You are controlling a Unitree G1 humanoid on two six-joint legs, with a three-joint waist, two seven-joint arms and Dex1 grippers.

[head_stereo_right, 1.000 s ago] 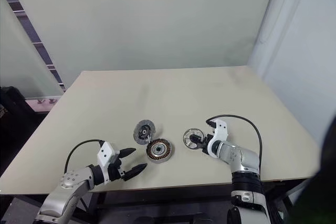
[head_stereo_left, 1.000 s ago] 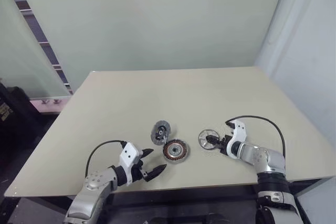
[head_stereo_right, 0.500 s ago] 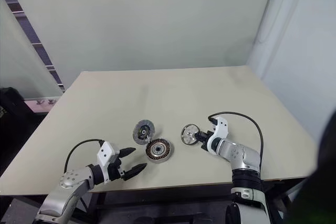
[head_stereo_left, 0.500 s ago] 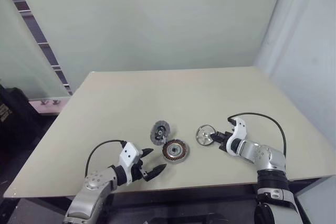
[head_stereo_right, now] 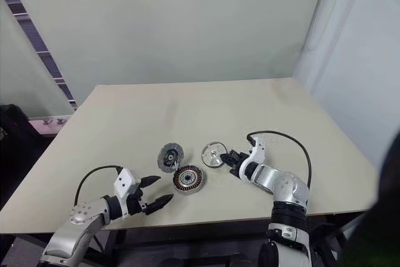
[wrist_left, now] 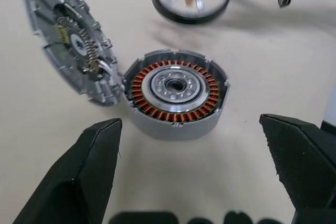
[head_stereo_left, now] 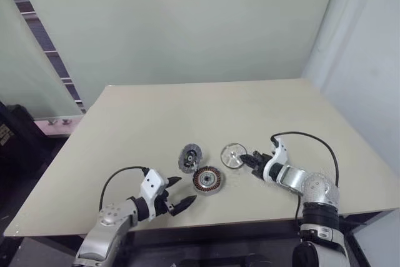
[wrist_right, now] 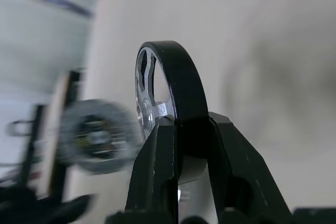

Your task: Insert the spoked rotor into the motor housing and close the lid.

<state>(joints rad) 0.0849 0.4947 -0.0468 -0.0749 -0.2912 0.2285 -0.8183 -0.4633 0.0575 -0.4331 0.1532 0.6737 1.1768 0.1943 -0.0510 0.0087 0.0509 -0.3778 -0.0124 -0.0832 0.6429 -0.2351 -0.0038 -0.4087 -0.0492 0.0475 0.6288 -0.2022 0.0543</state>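
Gripping shiny spoked rotor edgewise

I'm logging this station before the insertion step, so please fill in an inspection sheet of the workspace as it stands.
Surface: beige table, bare apart from the parts.
Job's things: motor housing upright, windings exposed; lid tilted on edge, touching the housing; spoked rotor lifted off the table, held on edge.
Clutter: nothing seen.
Grippers: left gripper open, empty, near the housing; right gripper shut on the spoked rotor's rim.
Cables: one black cable loops over each wrist.
Surroundings: pale wall behind.
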